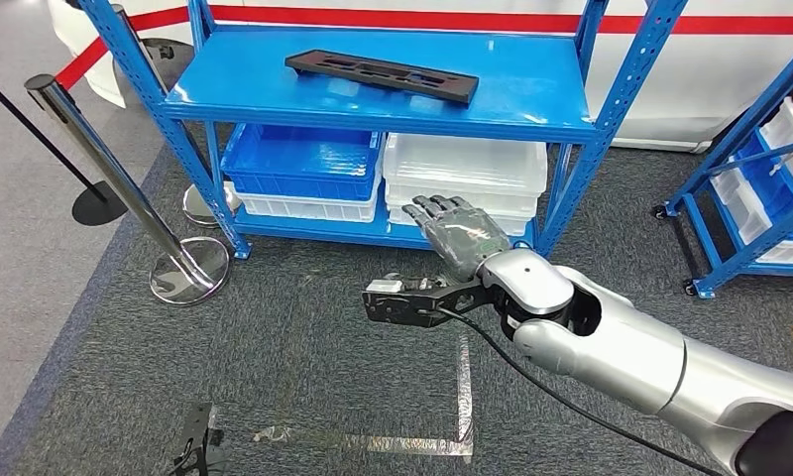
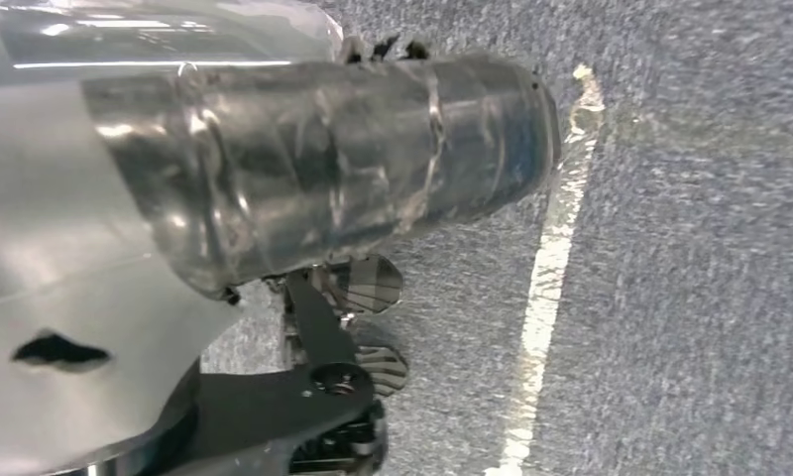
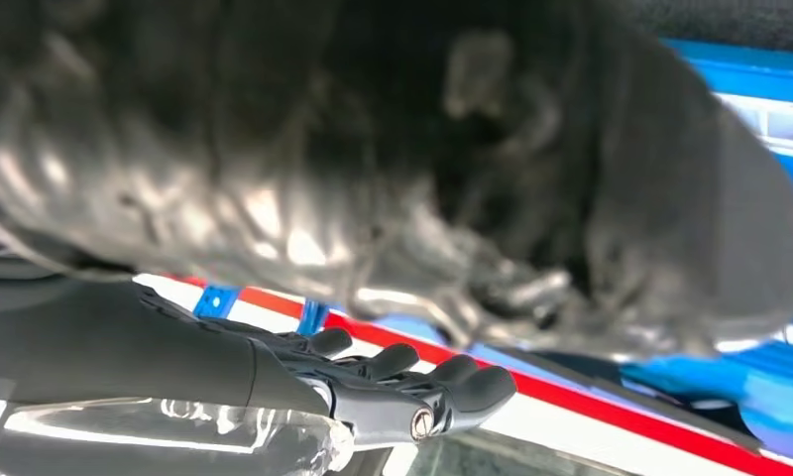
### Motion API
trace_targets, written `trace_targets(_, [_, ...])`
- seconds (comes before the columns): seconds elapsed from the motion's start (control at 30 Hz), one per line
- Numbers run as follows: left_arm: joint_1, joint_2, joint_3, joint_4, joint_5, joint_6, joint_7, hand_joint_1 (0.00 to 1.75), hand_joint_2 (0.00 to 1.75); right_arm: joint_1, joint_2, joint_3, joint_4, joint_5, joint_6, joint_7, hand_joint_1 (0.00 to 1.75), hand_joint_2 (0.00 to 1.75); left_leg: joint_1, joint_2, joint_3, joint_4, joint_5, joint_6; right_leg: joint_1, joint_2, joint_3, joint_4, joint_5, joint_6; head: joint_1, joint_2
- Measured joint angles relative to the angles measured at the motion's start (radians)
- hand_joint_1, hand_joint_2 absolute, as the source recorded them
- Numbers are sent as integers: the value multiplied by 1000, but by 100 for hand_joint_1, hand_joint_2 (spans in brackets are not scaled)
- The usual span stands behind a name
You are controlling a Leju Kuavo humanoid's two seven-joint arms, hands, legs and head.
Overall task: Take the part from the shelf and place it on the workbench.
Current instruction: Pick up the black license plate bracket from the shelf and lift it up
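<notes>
The blue steel shelf unit [image 1: 373,94] stands on grey carpet, with a blue bin [image 1: 298,164] and white bins [image 1: 467,169] on its lower level. The black slotted part [image 1: 381,75] lies flat on the top shelf, untouched. The right hand [image 1: 457,233] is raised before the shelf, at about the part's height or above, fingers [image 3: 412,372] extended and apart, holding nothing; the left hand [image 2: 323,169] hangs over the carpet, its grip state indeterminable.

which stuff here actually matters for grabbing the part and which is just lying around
For the job:
black part
blue shelf
right hand, fingers spread, holding nothing

Just there:
blue bin
white bins
chrome stanchion
floor tape
</notes>
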Motion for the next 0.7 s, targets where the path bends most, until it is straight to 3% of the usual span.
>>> trace_targets(0.03, [0, -2, 0, 0, -2, 0, 4, 0, 0, 1, 0, 0, 3, -2, -4, -1, 0, 0, 0, 0, 15, -36, 28, 1, 0, 0, 1, 1, -1, 0, 0, 0])
trace_targets(0.1, [-2, -5, 0, 0, -3, 0, 8, 0, 0, 0, 1, 0, 7, -3, -11, -3, 0, 0, -1, 1, 80, -170, 93, 7, 1, 0, 3, 2, -4, 4, 0, 0])
trace_targets(0.17, [-5, -8, 0, 0, -3, 1, 9, 0, 0, -1, 2, 0, 12, -3, -16, -9, 0, 0, -5, 1, 123, -259, 116, 16, 5, 1, 1, 4, -5, 12, 1, 0])
trace_targets(0.27, [-5, -12, 0, 0, -4, 3, 12, 0, 0, -1, 3, 0, 19, -3, -21, -17, 0, 0, -6, -2, 126, -273, 117, 30, 6, 0, -3, 3, -5, 27, 2, 0])
trace_targets(0.33, [-5, -13, 0, 0, -6, 4, 12, 0, 0, -2, 4, 0, 24, -2, -27, -18, 0, 0, -2, -1, 130, -279, 121, 43, 5, 0, -19, 40, -32, 35, 3, 0])
trace_targets(0.43, [-8, -14, 0, 0, -7, 8, 14, 0, 0, 0, 5, 0, 32, -1, -31, -18, 0, 0, -2, -1, 131, -280, 122, 54, 2, 1, -99, 218, -115, 43, 5, 0])
trace_targets(0.47, [-8, -14, 0, 0, -7, 9, 15, 0, 0, 3, 6, 1, 36, -1, -32, -19, 0, 0, -3, -1, 131, -279, 121, 54, 1, 1, -123, 267, -129, 44, 4, 0])
trace_targets(0.5, [-8, -14, 0, 0, -6, 9, 16, 0, 0, 5, 6, 1, 39, -1, -34, -19, 0, 0, -3, -2, 131, -278, 121, 55, 1, 1, -132, 283, -124, 45, 5, 0])
trace_targets(0.53, [-8, -14, 0, 0, -6, 9, 17, 0, 0, 5, 6, 1, 42, 0, -38, -20, 0, 0, -3, -3, 131, -276, 120, 55, 1, 1, -122, 260, -101, 44, 5, 0])
trace_targets(0.63, [-8, -15, 0, 0, -5, 7, 20, 0, 0, 0, 7, -1, 48, 11, -58, -20, 0, 0, -5, -7, 131, -269, 114, 48, 3, 1, -31, 69, -17, 35, 5, 0])
trace_targets(0.7, [-8, -16, 0, 0, -3, 6, 23, 0, 0, -3, 10, -3, 51, 18, -69, -20, 0, 0, -8, -8, 127, -268, 114, 39, 7, 2, -4, 11, -8, 29, 4, 0])
